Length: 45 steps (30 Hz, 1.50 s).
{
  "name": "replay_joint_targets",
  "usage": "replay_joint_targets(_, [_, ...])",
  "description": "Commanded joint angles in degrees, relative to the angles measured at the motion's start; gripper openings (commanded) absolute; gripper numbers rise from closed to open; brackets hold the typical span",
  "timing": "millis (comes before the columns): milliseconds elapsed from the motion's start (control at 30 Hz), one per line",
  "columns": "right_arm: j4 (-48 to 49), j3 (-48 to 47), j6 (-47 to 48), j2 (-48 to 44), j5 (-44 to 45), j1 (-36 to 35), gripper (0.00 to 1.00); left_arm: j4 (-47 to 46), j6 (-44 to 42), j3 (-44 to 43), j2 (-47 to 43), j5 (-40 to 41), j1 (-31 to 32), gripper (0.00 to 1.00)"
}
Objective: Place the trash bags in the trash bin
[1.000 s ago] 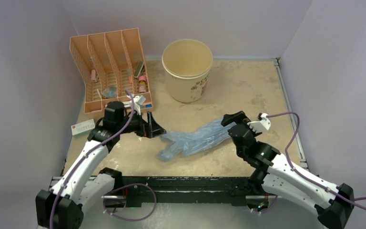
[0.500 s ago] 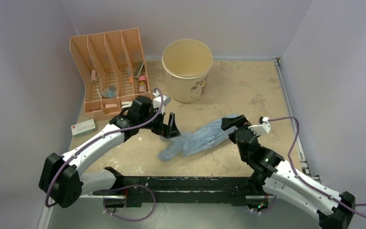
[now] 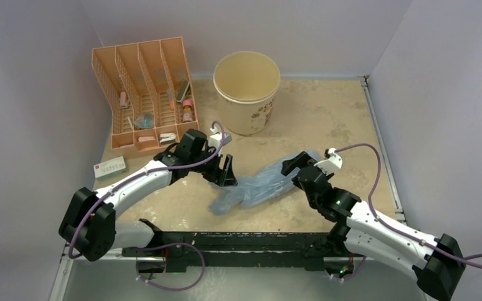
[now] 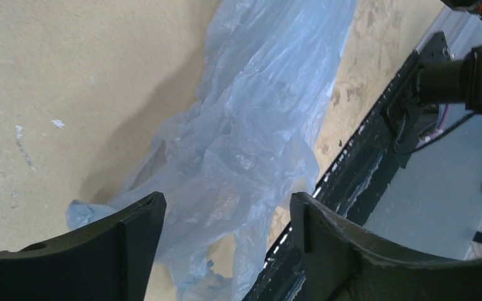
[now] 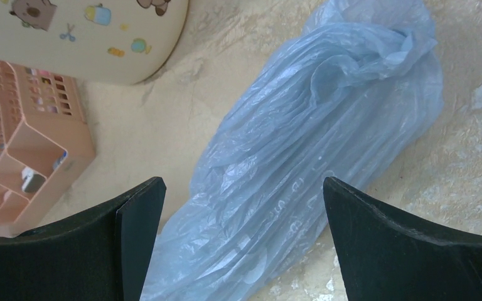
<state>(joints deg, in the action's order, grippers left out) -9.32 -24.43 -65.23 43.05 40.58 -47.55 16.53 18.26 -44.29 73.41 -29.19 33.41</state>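
The trash bag (image 3: 260, 185), a crumpled light-blue plastic bag, lies stretched across the middle of the table. My left gripper (image 3: 228, 172) is at its left end. In the left wrist view the bag (image 4: 251, 144) runs between my left gripper's (image 4: 226, 200) open jaws, unpinched. My right gripper (image 3: 295, 164) hovers over the bag's right end. It stands wide open (image 5: 243, 185) with the bag (image 5: 314, 125) below and between its fingers. The trash bin (image 3: 246, 91), a cream bucket with small prints, stands upright at the back centre, and its wall (image 5: 100, 37) shows in the right wrist view.
An orange slotted organizer rack (image 3: 144, 88) with small items stands at the back left, and its corner (image 5: 31, 144) shows in the right wrist view. A white box (image 3: 110, 167) lies by the left edge. A black rail (image 3: 238, 241) runs along the near edge. Walls close in three sides.
My left arm has swung right from beside the rack to the bag's left end, its jaws a little narrower. My right gripper has shifted left over the bag's right end.
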Motion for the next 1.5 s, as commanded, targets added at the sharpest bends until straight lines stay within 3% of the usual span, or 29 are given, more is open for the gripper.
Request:
replay_joint_targets(0, [3.5, -2.9, 1.4, 2.8, -1.4, 0.1, 0.99, -2.7, 0.0, 1.4, -1.6, -6.7, 0.2, 0.68])
replay_joint_targets(100, [5.9, -3.1, 3.2, 4.2, -3.7, 0.2, 0.92, -4.6, 1.4, 4.0, -2.9, -8.9, 0.3, 0.57])
replay_joint_targets(200, [8.3, -3.1, 5.5, 4.6, -7.0, 0.4, 0.79, -6.9, 3.6, 6.4, -3.9, -9.3, 0.4, 0.43])
replay_joint_targets(267, [9.0, -3.4, 6.5, 5.1, -8.6, 0.6, 0.77, -8.5, 4.8, 7.6, -3.8, -10.3, 0.6, 0.34])
replay_joint_targets(433, [8.8, -4.7, 8.1, 7.3, -9.8, 1.2, 0.77, -11.9, 6.8, 10.4, -4.6, -13.1, 1.3, 0.14])
replay_joint_targets(533, [6.5, -6.4, 8.6, 9.0, -9.8, 1.3, 0.86, -13.1, 7.8, 11.2, -5.6, -15.6, 1.6, 0.0])
replay_joint_targets(600, [3.2, -7.8, 7.5, 10.0, -7.0, 1.3, 0.92, -14.6, 9.4, 12.3, -7.2, -16.5, 1.7, 0.0])
replay_joint_targets(733, [-7.1, -12.6, 4.3, 12.9, 6.7, 1.4, 0.98, -15.0, 11.2, 13.3, -11.0, -17.7, 1.9, 0.0])
replay_joint_targets(867, [-2.6, -13.6, 10.4, 16.7, 2.1, 2.2, 0.99, -14.7, 13.0, 14.1, -14.8, -17.8, 2.0, 0.0])
replay_joint_targets(933, [1.0, -12.6, 11.4, 18.7, -1.9, 2.7, 0.89, -15.0, 13.8, 14.8, -16.1, -18.3, 2.0, 0.0])
replay_joint_targets(1167, [9.0, -14.0, 17.6, 21.9, -8.8, 3.8, 0.35, -17.8, 16.0, 16.0, -17.9, -22.6, 2.4, 0.0])
replay_joint_targets(1233, [11.7, -15.3, 20.8, 22.4, -11.1, 3.9, 0.3, -18.3, 16.3, 16.3, -18.1, -24.5, 2.6, 0.0])
replay_joint_targets(1300, [12.4, -16.9, 22.5, 23.2, -13.1, 4.0, 0.41, -19.6, 17.0, 16.7, -18.9, -24.8, 2.9, 0.0])
replay_joint_targets(1400, [7.9, -20.2, 22.2, 24.2, -12.2, 4.0, 0.68, -18.2, 17.0, 16.5, -20.3, -21.7, 2.9, 0.0])
replay_joint_targets(1467, [4.1, -21.2, 21.1, 23.6, -9.6, 4.0, 0.78, -17.7, 17.3, 16.3, -21.0, -20.6, 2.8, 0.0])
